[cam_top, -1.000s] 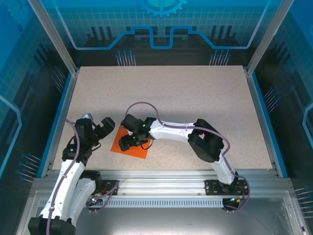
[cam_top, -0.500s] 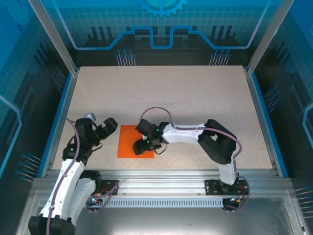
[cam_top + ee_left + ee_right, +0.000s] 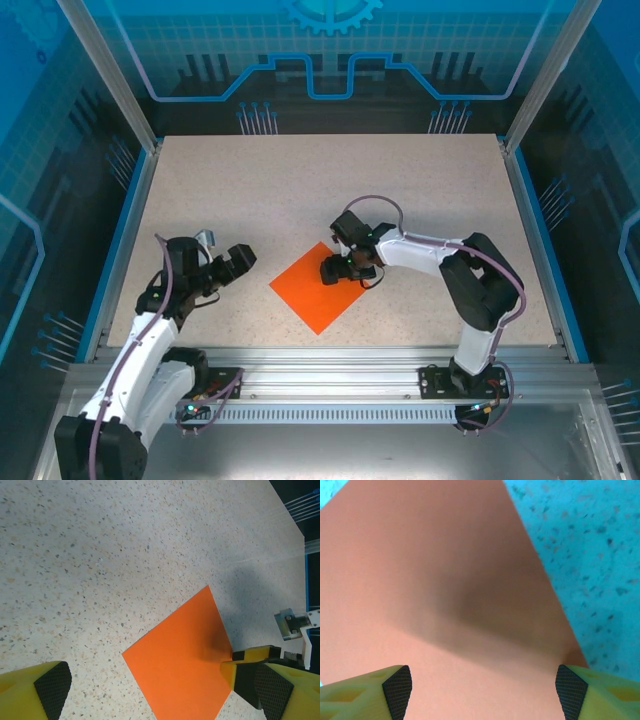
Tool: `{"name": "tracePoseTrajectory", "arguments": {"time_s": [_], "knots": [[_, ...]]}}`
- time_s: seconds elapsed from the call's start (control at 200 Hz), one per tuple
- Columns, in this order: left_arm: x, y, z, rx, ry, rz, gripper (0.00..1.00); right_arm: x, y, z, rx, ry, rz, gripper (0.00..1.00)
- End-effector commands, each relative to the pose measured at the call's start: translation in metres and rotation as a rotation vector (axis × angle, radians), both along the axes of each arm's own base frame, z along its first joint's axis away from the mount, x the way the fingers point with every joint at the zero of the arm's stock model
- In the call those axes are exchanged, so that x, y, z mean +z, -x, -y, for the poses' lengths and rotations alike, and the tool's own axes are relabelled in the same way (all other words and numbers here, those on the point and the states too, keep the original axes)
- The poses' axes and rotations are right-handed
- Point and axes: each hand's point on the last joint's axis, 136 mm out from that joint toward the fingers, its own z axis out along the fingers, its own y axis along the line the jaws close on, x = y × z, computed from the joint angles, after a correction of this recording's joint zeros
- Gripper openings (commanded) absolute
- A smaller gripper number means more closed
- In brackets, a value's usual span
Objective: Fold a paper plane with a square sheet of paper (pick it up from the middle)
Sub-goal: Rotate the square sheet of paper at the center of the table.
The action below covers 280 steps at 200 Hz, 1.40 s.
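The square sheet of paper [image 3: 312,295] lies flat on the speckled desk [image 3: 400,190], turned like a diamond, just below the centre of the top view. The right claw [image 3: 338,270] is over its upper right edge, jaws spread wide above the orange surface; whether they touch it is unclear. The left claw [image 3: 228,262], at lower left, stands apart from the sheet, jaws fully spread.
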Motion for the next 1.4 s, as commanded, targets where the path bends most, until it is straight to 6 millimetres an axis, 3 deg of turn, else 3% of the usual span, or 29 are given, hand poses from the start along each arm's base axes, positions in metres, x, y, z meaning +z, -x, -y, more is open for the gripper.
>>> {"name": "tracePoseTrajectory", "arguments": {"time_s": [0.0, 0.115, 0.215, 0.47, 0.59, 0.73, 0.88, 1.015, 1.165, 1.395], "knots": [[0.005, 0.0, 0.008, -0.056, 0.005, 0.027, 0.98, 0.033, 0.002, -0.025, 0.107, -0.029, 0.049, 0.8], [0.005, 0.002, 0.011, -0.069, 0.012, 0.023, 0.99, 0.044, -0.015, -0.056, 0.135, -0.083, 0.055, 0.79], [0.004, 0.002, 0.012, -0.073, 0.013, 0.02, 0.99, 0.037, -0.03, -0.076, 0.153, -0.089, 0.034, 0.78], [0.007, 0.007, 0.019, -0.09, 0.049, -0.004, 0.99, 0.011, -0.038, -0.092, 0.164, -0.138, -0.077, 0.77], [0.009, 0.004, 0.025, -0.11, 0.069, -0.011, 0.98, -0.001, -0.041, -0.082, 0.137, -0.123, -0.111, 0.77], [0.006, -0.003, 0.039, -0.151, 0.074, -0.033, 0.99, -0.009, -0.056, -0.046, 0.054, -0.078, -0.113, 0.76], [-0.001, -0.015, 0.067, -0.22, 0.047, -0.07, 0.99, -0.016, -0.072, 0.001, -0.043, -0.054, -0.119, 0.76], [-0.012, -0.022, 0.096, -0.286, -0.007, -0.112, 0.99, -0.015, -0.074, 0.022, -0.062, -0.063, -0.124, 0.76], [-0.014, -0.034, 0.112, -0.3, -0.021, -0.095, 0.99, 0.0, -0.072, 0.026, -0.04, -0.008, -0.101, 0.77], [-0.004, -0.049, 0.104, -0.263, -0.087, -0.028, 0.98, 0.059, -0.07, 0.026, -0.007, 0.112, 0.068, 0.88]]}}
